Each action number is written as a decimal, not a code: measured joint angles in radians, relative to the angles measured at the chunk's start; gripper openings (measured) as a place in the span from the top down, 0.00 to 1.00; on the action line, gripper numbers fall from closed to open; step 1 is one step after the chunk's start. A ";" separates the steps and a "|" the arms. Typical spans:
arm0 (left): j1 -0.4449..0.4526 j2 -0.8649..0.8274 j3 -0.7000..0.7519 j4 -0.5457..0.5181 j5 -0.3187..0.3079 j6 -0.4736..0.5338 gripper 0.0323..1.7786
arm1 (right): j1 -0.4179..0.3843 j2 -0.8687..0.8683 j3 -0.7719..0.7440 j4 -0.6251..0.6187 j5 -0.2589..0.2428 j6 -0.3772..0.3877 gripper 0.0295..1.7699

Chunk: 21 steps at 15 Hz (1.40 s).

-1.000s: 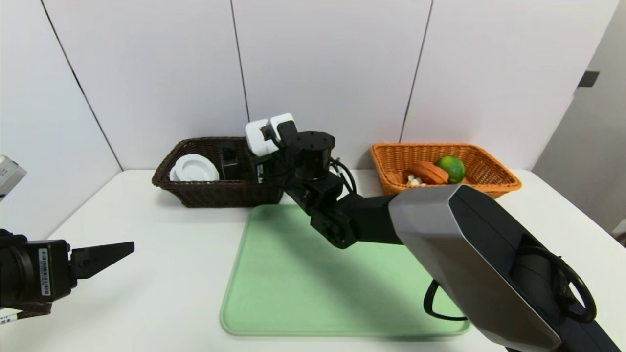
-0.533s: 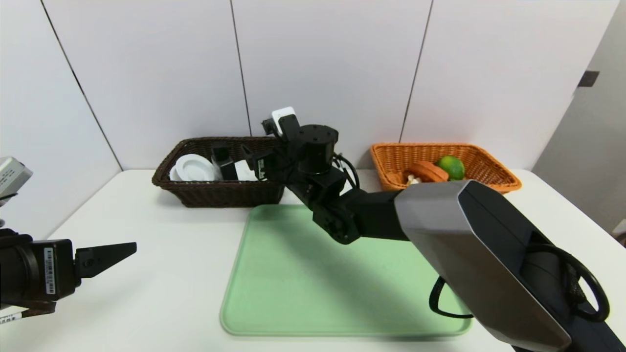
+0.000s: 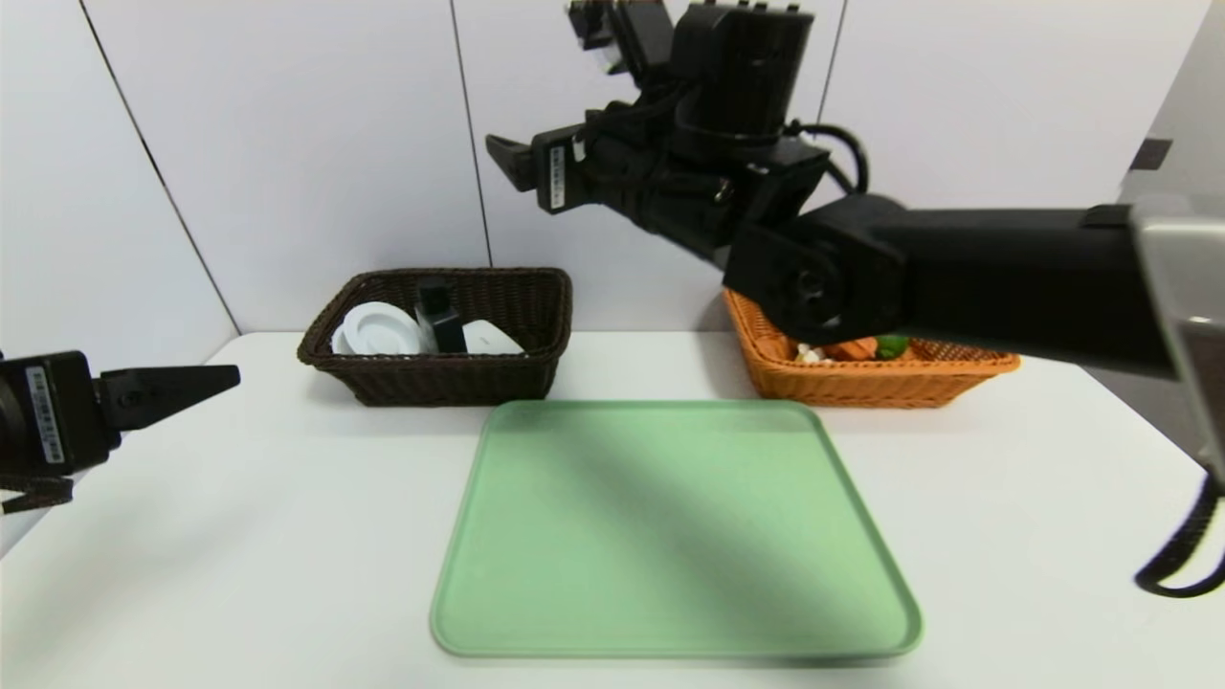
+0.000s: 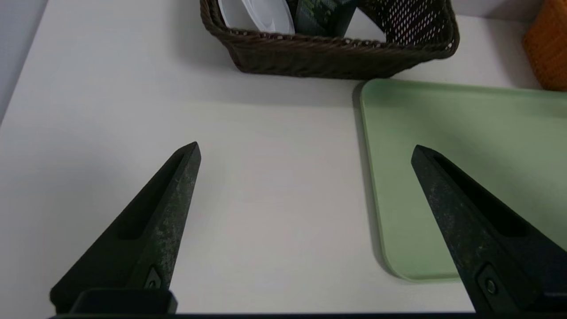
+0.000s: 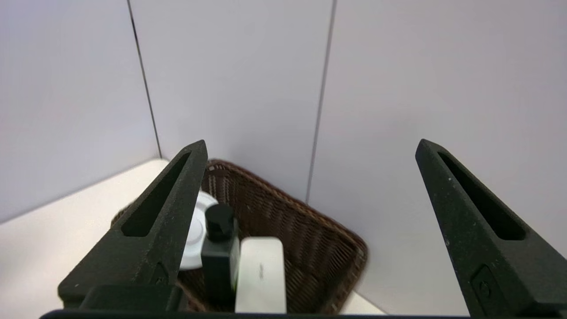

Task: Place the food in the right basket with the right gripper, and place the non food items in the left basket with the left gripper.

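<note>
The left basket, dark brown wicker, holds the non food items: a white ribbed disc, a dark bottle and a flat white box. My right gripper hangs high above and to the front right of that basket, open and empty; the box and bottle lie far below it. The right basket, light orange, holds the food: a tart wedge and a green lime, mostly hidden behind my right arm. My left gripper stands open and empty over the table's left side.
A pale green tray lies at the table's middle, in front of both baskets, with nothing on it. White wall panels stand close behind the baskets. My right arm spans the air above the orange basket.
My right gripper opened and let the flat white box drop into the dark brown basket, then rose high above it. The left gripper rose slightly.
</note>
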State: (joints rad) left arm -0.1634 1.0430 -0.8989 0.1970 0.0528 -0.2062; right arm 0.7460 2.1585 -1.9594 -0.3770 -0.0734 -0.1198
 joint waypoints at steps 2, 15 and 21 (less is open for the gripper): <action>0.038 0.013 -0.044 0.007 0.001 0.037 0.05 | -0.021 -0.089 0.000 0.189 -0.011 -0.004 0.07; 0.108 -0.070 -0.063 0.094 0.003 0.101 0.05 | -0.212 -0.431 0.244 1.066 -0.297 0.422 0.04; 0.172 -0.162 -0.037 0.110 0.001 0.107 0.05 | -0.332 -0.726 0.527 1.053 -0.379 0.529 0.04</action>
State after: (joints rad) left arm 0.0089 0.8813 -0.9355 0.3068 0.0534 -0.0994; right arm 0.4140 1.4326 -1.4326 0.6757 -0.4526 0.4087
